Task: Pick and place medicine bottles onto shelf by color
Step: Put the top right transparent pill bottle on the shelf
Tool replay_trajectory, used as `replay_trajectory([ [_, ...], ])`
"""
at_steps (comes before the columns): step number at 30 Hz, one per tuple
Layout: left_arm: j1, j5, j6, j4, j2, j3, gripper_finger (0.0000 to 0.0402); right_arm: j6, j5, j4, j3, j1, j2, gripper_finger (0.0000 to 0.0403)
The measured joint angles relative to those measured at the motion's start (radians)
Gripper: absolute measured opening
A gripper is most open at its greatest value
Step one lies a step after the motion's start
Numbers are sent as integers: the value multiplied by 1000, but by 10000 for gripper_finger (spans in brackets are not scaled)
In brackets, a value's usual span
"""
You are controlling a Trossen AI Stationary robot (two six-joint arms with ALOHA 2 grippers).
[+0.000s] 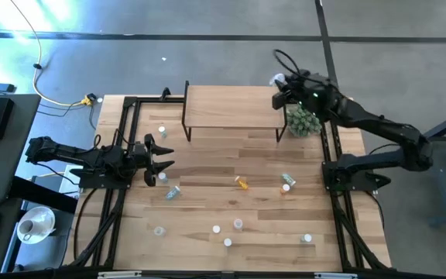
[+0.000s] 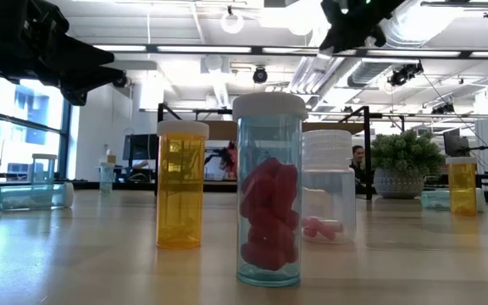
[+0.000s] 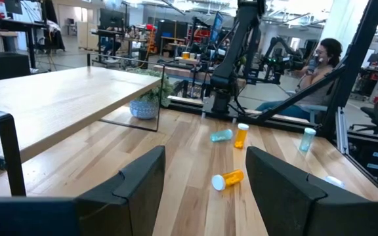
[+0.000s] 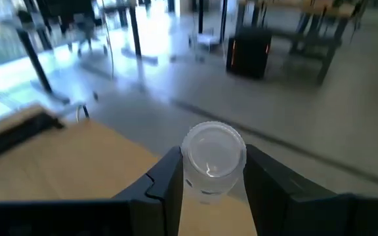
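The right gripper (image 4: 205, 180) hangs over the far right corner of the shelf (image 1: 231, 106) — a smooth pale-wood rectangle on thin black metal legs — with its dark fingers pressed against a small clear bottle (image 4: 210, 160) with a round, translucent white cap. The left gripper (image 1: 163, 157) waits at the table's left side, jaws parted and holding nothing. More cylindrical plastic medicine bottles (image 1: 238, 224) lie scattered across the plank tabletop (image 1: 207, 201) — an orange one (image 1: 242, 184) on its side mid-table, others upright or also on their sides. A spiky green plant ball (image 1: 302, 120) sits just right of the shelf.
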Motion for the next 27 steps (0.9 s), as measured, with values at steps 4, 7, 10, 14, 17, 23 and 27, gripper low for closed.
replay_trajectory([
  [4,0,0,0,0,0,0,202,32,-58,-51,30,-36,80,115],
  [7,0,0,0,0,0,0,202,55,-97,-59,31,-64,128,115],
  [10,0,0,0,0,0,0,202,72,-138,-67,31,-88,168,115],
  [14,0,0,0,0,0,0,202,73,-167,-77,31,-105,212,115],
  [17,0,0,0,0,0,0,202,73,-167,-90,31,-106,232,115],
  [23,0,0,0,0,0,0,202,74,-163,-130,31,-114,246,115],
  [27,0,0,0,0,0,0,202,75,-163,-154,31,-114,246,115],
])
